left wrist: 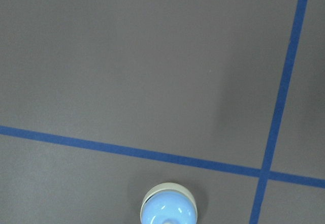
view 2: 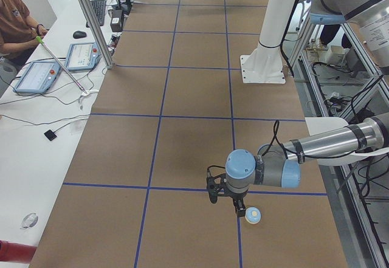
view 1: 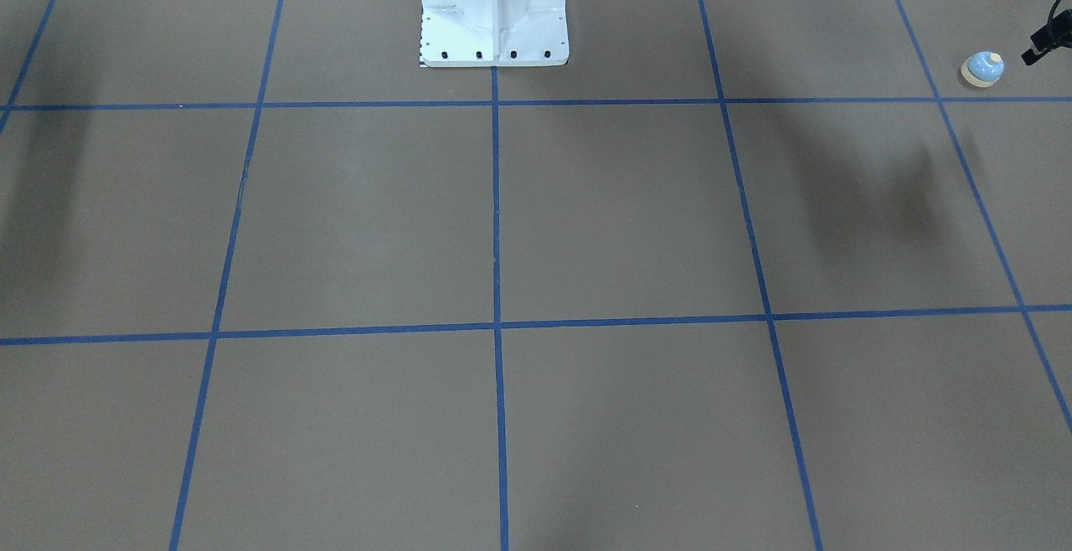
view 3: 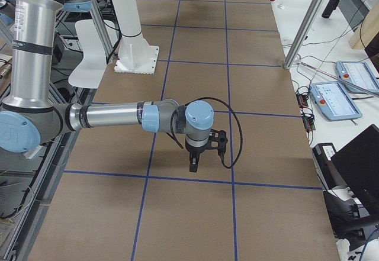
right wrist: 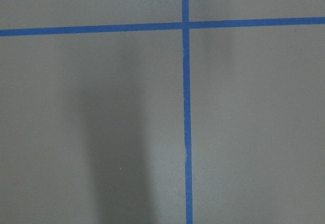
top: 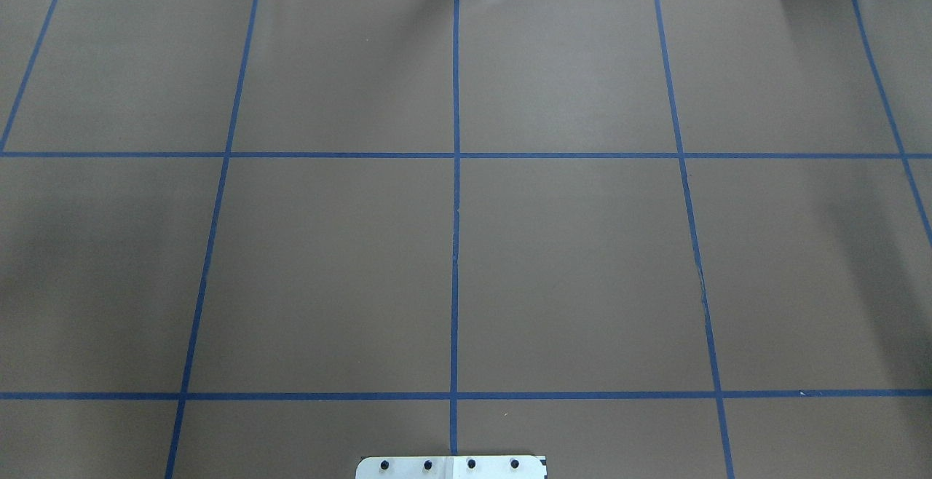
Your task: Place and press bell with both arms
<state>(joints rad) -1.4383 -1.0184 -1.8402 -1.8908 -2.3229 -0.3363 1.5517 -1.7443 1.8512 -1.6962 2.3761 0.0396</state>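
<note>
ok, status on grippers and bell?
Left gripper low beside bell, apart from it; right gripper hangs over table; jaw states unreadable. Bell upright on table. Nothing seen in the way.

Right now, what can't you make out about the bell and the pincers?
Left pincer: open or shut unclear; front-facing view's right edge cuts it off, left side view too small.
Right pincer: seen only in right side view; state unclear.
Bell: bottom edge crops it in left wrist view; outside overhead view.
</note>
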